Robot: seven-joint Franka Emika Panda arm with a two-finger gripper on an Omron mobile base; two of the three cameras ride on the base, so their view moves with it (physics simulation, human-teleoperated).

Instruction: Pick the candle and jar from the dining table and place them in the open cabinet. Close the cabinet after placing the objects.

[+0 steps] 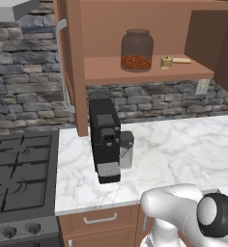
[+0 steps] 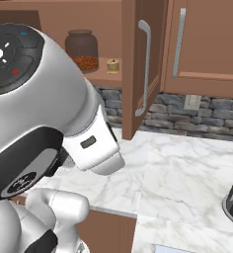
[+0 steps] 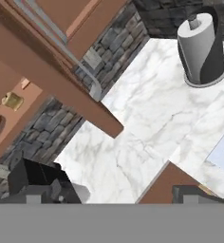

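Jar and candle shelved, tool apart

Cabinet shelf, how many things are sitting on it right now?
3: the large clear glass jar of reddish-brown granules on the left, the tiny tan-gold candle just right of it, a small flat tan item just right of the candle. Others may be hidden.

place: home kitchen, rendered | landmark: black coffee machine on white marble surface | left of it — gas stove | behind it — grey stone backsplash | above it: open brown wall cabinet with a jar on its shelf | far right of it: paper-towel holder
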